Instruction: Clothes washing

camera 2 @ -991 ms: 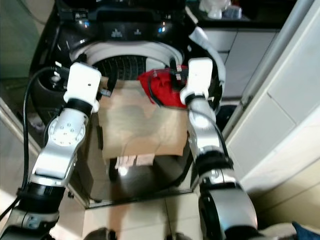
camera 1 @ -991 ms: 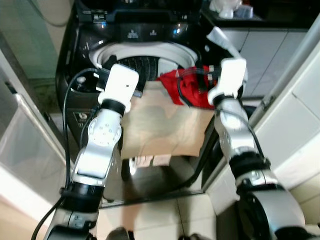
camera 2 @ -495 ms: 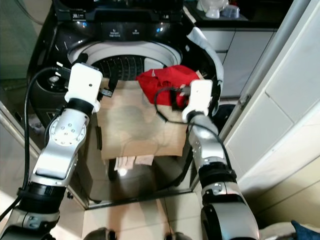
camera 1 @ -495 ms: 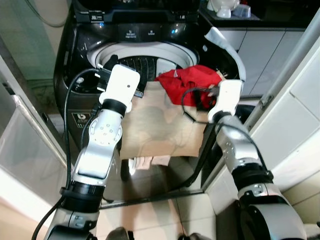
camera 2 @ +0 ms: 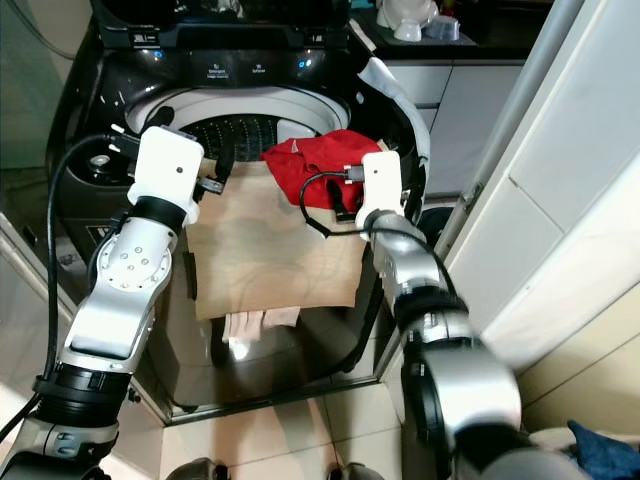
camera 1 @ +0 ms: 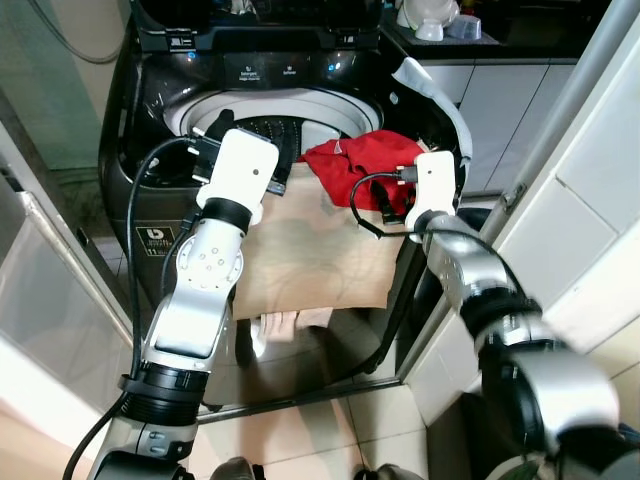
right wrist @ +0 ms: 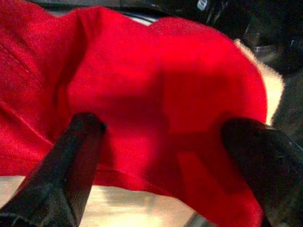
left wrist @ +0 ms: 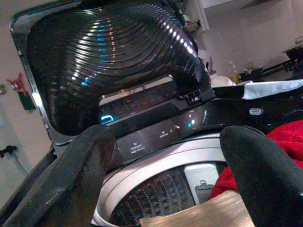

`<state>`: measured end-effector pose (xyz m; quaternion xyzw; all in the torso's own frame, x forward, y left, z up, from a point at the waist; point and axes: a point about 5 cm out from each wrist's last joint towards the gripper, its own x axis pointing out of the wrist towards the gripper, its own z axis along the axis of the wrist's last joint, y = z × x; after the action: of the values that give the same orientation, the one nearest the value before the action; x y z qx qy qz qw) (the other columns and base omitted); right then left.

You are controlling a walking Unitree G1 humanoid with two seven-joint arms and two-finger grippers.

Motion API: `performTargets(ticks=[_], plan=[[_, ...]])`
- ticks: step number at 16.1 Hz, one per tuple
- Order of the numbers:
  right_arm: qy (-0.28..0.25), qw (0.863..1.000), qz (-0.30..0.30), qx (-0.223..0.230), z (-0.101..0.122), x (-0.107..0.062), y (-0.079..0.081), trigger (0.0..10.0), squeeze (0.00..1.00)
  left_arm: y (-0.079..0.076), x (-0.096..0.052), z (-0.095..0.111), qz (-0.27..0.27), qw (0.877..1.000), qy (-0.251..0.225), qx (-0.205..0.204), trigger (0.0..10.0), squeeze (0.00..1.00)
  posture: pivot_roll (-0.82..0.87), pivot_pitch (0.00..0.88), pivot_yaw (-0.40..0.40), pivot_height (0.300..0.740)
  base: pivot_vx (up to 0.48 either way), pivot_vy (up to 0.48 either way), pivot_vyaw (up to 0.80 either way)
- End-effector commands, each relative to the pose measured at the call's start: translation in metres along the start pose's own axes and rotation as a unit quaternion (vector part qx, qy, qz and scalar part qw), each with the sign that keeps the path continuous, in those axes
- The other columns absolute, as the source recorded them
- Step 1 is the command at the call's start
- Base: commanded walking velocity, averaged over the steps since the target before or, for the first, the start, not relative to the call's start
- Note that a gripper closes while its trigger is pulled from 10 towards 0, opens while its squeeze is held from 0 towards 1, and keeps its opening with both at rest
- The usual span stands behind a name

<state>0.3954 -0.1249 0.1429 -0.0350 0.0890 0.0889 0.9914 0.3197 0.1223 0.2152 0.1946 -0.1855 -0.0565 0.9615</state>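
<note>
A dark top-loading washing machine (camera 1: 300,100) stands before me with its lid (left wrist: 109,61) raised and its drum (camera 1: 270,128) exposed. A tan garment (camera 1: 310,250) hangs over the front rim and down the machine's face. A red garment (camera 1: 355,165) lies bunched on the rim's right side, partly on the tan one. My left gripper (left wrist: 165,142) is open over the front left of the drum, holding nothing. My right gripper (right wrist: 163,125) is open at the red garment's (right wrist: 161,71) right edge, with red cloth lying between its spread fingers (right wrist: 80,142).
A pink cloth (camera 1: 285,322) peeks out below the tan garment. White cabinets (camera 1: 510,100) and a pale wall panel (camera 1: 600,170) close in on the right, and a glass panel (camera 1: 40,290) on the left. The floor (camera 1: 300,440) is tiled. White items (camera 1: 430,18) sit on the counter behind.
My right arm has drawn back and down from over the red garment, which now lies more exposed on the rim. The camera has shifted a little. The left arm has held still.
</note>
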Motion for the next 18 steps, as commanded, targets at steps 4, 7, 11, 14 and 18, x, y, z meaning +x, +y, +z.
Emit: performTargets(ticks=[4,7,11,14,18], plan=[[-0.044,0.994,0.003,-0.096,0.051,0.012,0.010,10.0,0.00,0.006,-0.006,0.001,0.014,1.000,0.003,0.008,10.0,0.00,0.08,0.000,-0.093,0.740,0.000,0.000,0.00],[-0.133,0.978,-0.036,-0.155,0.098,0.013,0.016,10.0,0.00,0.006,-0.009,-0.001,0.016,1.000,0.009,0.010,10.0,0.00,0.09,0.000,-0.093,0.740,0.000,0.000,0.00],[-0.186,0.970,-0.021,-0.155,0.119,0.009,0.015,10.0,0.00,0.007,-0.009,-0.001,0.018,1.000,0.012,0.010,10.0,0.00,0.08,0.000,-0.085,0.740,0.000,0.000,0.00],[-0.132,0.978,-0.010,-0.164,0.075,0.008,-0.004,10.0,0.00,0.004,-0.006,0.001,0.009,1.000,0.008,0.007,10.0,0.00,0.05,0.000,-0.068,0.740,0.000,0.000,0.00],[-0.079,0.991,-0.021,-0.105,0.040,0.004,-0.017,10.0,0.00,0.002,-0.003,0.002,-0.002,1.000,0.003,0.012,10.0,0.00,0.03,0.000,-0.043,0.740,0.000,0.000,0.00]])
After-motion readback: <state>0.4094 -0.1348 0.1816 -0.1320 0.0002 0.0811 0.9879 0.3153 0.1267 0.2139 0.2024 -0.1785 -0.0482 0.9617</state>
